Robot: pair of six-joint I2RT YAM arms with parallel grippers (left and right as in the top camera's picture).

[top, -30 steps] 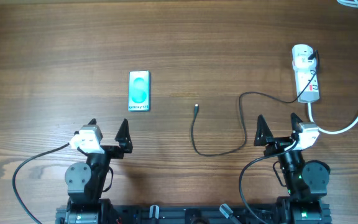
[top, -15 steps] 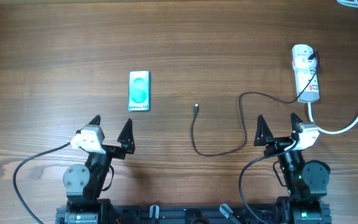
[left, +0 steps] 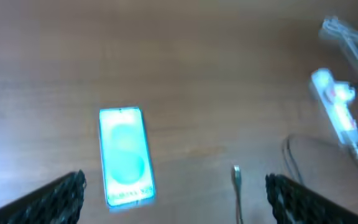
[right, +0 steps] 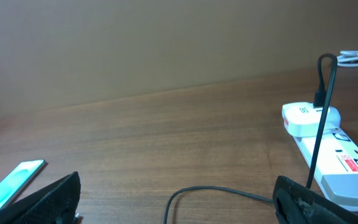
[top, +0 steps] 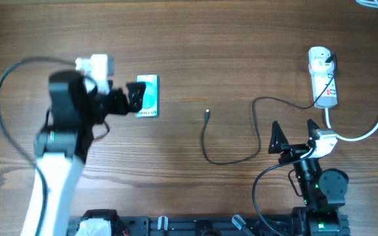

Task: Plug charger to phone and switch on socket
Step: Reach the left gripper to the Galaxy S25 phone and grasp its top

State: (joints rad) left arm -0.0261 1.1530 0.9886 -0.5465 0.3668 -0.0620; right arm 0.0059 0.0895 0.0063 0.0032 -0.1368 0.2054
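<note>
Since the earlier frame the left arm has swung from its rest place near the front edge far out over the desk (top: 241,39), while the right arm has not moved. The left end effector (top: 127,99) now hangs high above the desk, short of the phone (top: 151,92), and partly covers its left edge in the overhead view. Its jaws stand wide open and hold nothing; the wrist view shows the phone lying flat below them, screen lit, nearer to the left finger. The picture is blurred, but the fingers are too high to touch it.

The right end effector (top: 293,137) is also open and empty, raised over the front of the desk. The charger (top: 228,157) lies in a loose loop in front of it. Its small plug (top: 207,114) rests free on the wood, between the phone and the socket (top: 322,77) and well apart from both. The other end of the cable goes to an adapter seated in the socket at the far right.

I judge the task is only at its beginning: nothing is gripped yet and the plug is not in the phone. The red-marked switch (right: 352,163) is untouched; its position I cannot read.
</note>
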